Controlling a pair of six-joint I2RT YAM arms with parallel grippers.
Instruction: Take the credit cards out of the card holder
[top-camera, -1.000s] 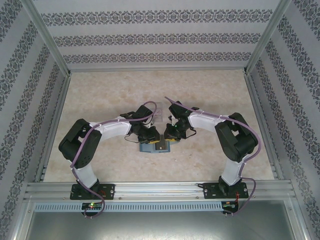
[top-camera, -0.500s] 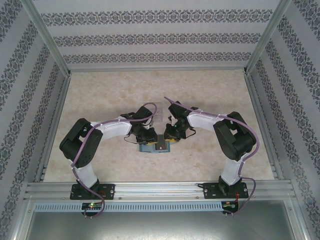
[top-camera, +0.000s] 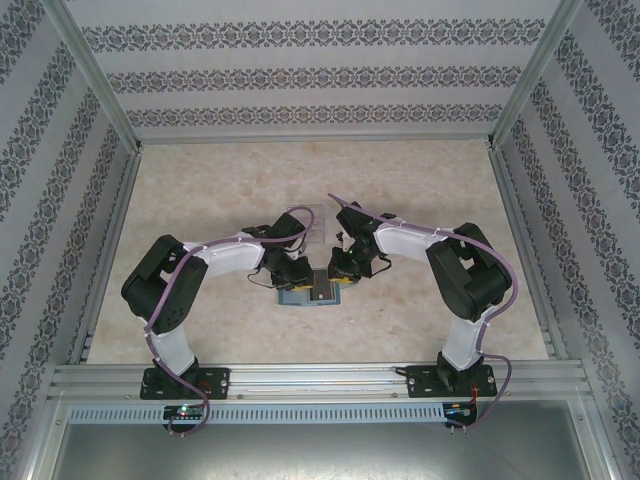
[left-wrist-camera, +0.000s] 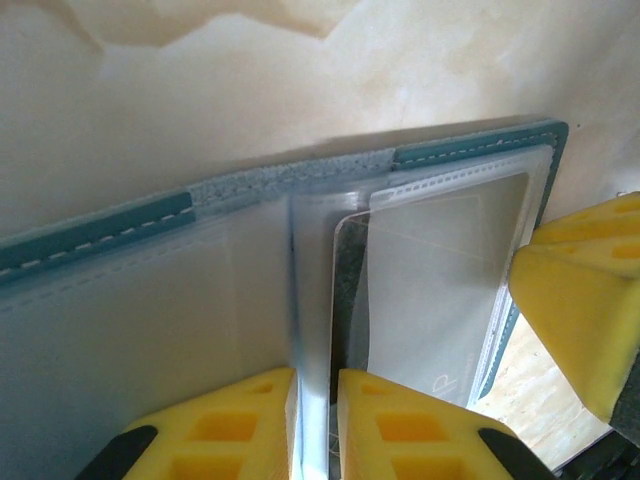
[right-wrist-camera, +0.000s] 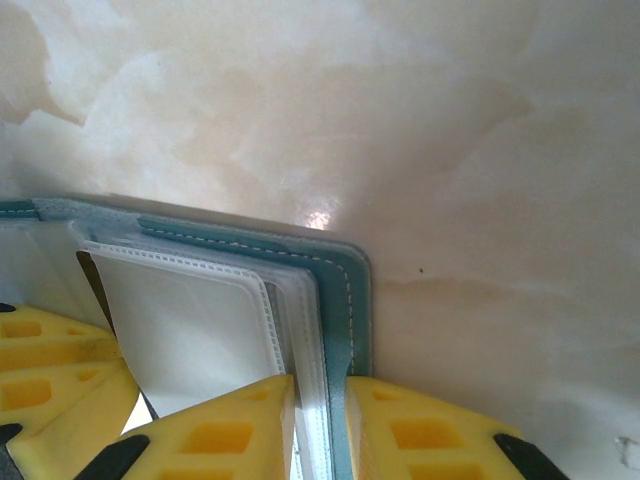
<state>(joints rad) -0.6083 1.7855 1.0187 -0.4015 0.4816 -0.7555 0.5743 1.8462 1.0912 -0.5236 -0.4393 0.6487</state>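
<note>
Teal stitched fabric edges the holder (top-camera: 310, 296), which lies spread open and flat on the glossy, cream-marbled table (top-camera: 200, 200). Inside it are soft, clear plastic pockets with white stitched seams and rounded corners.

From above, both hands meet over the holder, the left hand (top-camera: 296, 272) on its left half and the right hand (top-camera: 341, 270) on its right half. A clear plastic box (top-camera: 318, 222) sits just behind the holder, partly hidden by the arms.

In the left wrist view, the left hand (left-wrist-camera: 315, 400) is pressed nearly together. Its yellow blocky fingers (left-wrist-camera: 240, 425), moulded with square hollows, stand a little apart over the holder's (left-wrist-camera: 480, 145) fold. Just right of that fold a dark strip (left-wrist-camera: 350, 290) shows through a pocket; I cannot tell whether it is a card. The other hand's yellow fingers touch the holder's right edge.

In the right wrist view, the right hand (right-wrist-camera: 320, 410) is likewise nearly closed, over the right edge of the holder (right-wrist-camera: 345, 280). Teal cover and clear leaves show between its yellow fingers (right-wrist-camera: 430, 435). The cover's corner is rounded, with a pale stitch line along it.
</note>
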